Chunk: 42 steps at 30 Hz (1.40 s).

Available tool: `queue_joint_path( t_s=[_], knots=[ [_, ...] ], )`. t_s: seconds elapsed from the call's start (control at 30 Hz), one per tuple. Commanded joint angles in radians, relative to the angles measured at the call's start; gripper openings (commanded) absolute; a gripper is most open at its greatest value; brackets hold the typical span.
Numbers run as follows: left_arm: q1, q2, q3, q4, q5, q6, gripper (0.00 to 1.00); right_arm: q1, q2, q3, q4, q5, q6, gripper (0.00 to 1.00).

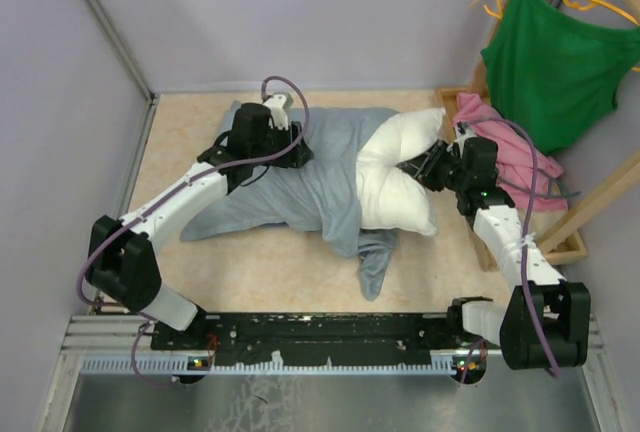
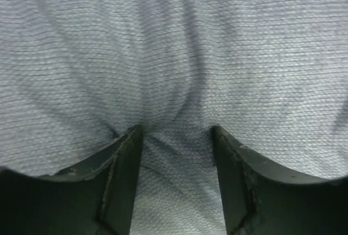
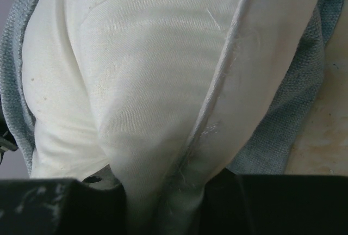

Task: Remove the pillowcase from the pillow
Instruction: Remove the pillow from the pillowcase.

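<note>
Right gripper (image 3: 163,191) of mine is clamping a ridge of the pillow (image 1: 395,174). White cloth and a raised seam are bunching between the two dark fingers at the bottom of the right wrist view. My left gripper (image 2: 176,134) is pressing down onto the pillowcase (image 1: 320,192) with its jaws standing partly apart. Grey-blue weave is filling the whole left wrist view, and creases are running together toward the gap between the fingertips, though nothing is getting pinched there.

From above, the pillow is lying right of centre, its bare white end squeezed into two lobes where I am holding it. Its left end is disappearing under the pillowcase. That cloth is spreading from the centre toward the left of the frame over the tan table (image 1: 250,272), with a narrow tail trailing down toward the bottom centre. My left arm is reaching in from the lower left, my right arm from the lower right.

Just behind my right wrist a pink garment (image 1: 500,137) is lying at the table's right edge. A green tank top (image 1: 555,62) is hanging in the upper right corner.
</note>
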Motion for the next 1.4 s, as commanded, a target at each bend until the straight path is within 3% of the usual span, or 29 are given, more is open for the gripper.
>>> queue_joint_path(
  t_s=[0.0, 0.13, 0.17, 0.3, 0.43, 0.57, 0.6, 0.63, 0.67, 0.7, 0.73, 0.93, 1.0, 1.2, 1.37],
  knots=[
    [0.012, -0.004, -0.009, -0.13, -0.215, 0.01, 0.49, -0.005, -0.013, 0.074, 0.07, 0.022, -0.034, 0.0],
    [0.031, 0.012, -0.027, -0.193, -0.333, 0.022, 0.07, -0.008, -0.006, 0.077, 0.076, 0.03, -0.033, 0.0],
    [0.045, 0.019, -0.032, -0.216, -0.36, 0.021, 0.01, -0.013, -0.004, 0.08, 0.076, 0.03, -0.03, 0.0],
    [0.159, 0.017, -0.039, -0.306, -0.434, 0.003, 0.0, -0.047, -0.004, 0.102, 0.066, 0.028, -0.021, 0.0],
    [0.329, -0.052, -0.05, -0.315, -0.378, -0.044, 0.0, -0.108, 0.013, 0.11, 0.089, 0.001, 0.025, 0.0],
    [0.386, -0.1, -0.012, -0.308, -0.375, -0.038, 0.0, -0.11, 0.05, 0.114, 0.089, 0.01, 0.052, 0.0],
    [0.385, -0.108, 0.002, -0.303, -0.335, -0.001, 0.01, -0.105, 0.067, 0.113, 0.092, 0.01, 0.054, 0.0],
    [0.383, -0.115, 0.015, -0.296, -0.283, 0.017, 0.23, -0.093, 0.077, 0.115, 0.087, 0.018, 0.05, 0.0],
    [0.38, -0.126, 0.024, -0.279, -0.221, 0.022, 0.68, -0.075, 0.085, 0.118, 0.078, 0.031, 0.041, 0.0],
    [0.361, -0.138, 0.027, -0.25, -0.181, 0.026, 0.94, -0.051, 0.092, 0.122, 0.073, 0.047, 0.031, 0.0],
    [0.341, -0.153, 0.027, -0.211, -0.16, 0.03, 0.99, -0.022, 0.098, 0.127, 0.068, 0.066, 0.02, 0.0],
    [0.304, -0.139, 0.073, -0.018, -0.077, 0.0, 1.0, 0.114, 0.152, 0.163, 0.076, 0.08, -0.033, 0.0],
    [0.273, -0.067, 0.159, -0.021, -0.033, 0.026, 1.0, 0.139, 0.171, 0.179, 0.066, 0.07, -0.053, 0.0],
    [0.057, 0.19, 0.426, -0.035, -0.135, 0.169, 1.0, 0.162, 0.179, 0.184, 0.062, 0.049, -0.07, 0.0],
    [0.025, 0.372, 0.558, -0.055, -0.048, 0.21, 0.98, 0.163, 0.156, 0.186, 0.048, 0.038, -0.084, 0.0]
  ],
)
